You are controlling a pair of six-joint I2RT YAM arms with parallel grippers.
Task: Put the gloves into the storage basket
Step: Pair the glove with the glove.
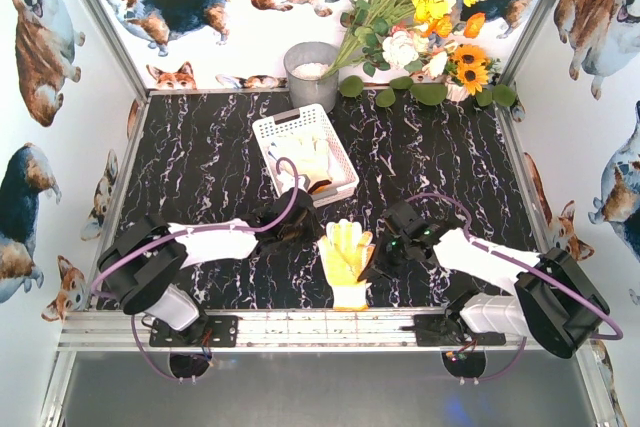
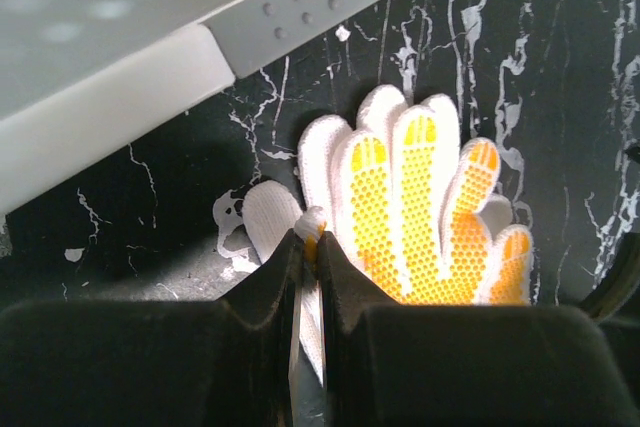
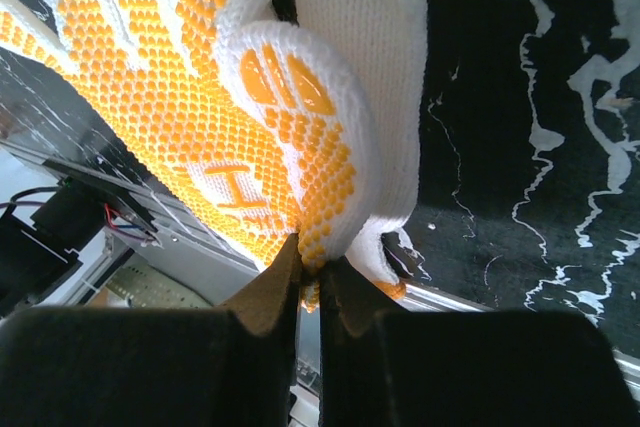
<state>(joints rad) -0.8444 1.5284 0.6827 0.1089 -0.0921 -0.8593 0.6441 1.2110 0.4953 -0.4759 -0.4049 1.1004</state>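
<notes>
Left gripper (image 2: 309,247) pinched shut on white edge of yellow-dotted glove (image 1: 346,252), which lies flat on black marble table (image 1: 200,157) between both arms. Just behind, storage basket (image 1: 270,129) holds pale gloves (image 1: 305,159). Right gripper (image 3: 310,277) clamped on same glove's opposite edge, fabric bulging above closed jaws. Grey pot (image 1: 310,72) and flowers (image 1: 420,7) at back wall.

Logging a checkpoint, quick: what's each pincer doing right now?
Left pincer: closed on the edge of the yellow-dotted glove.
Right pincer: closed on the same glove.
</notes>
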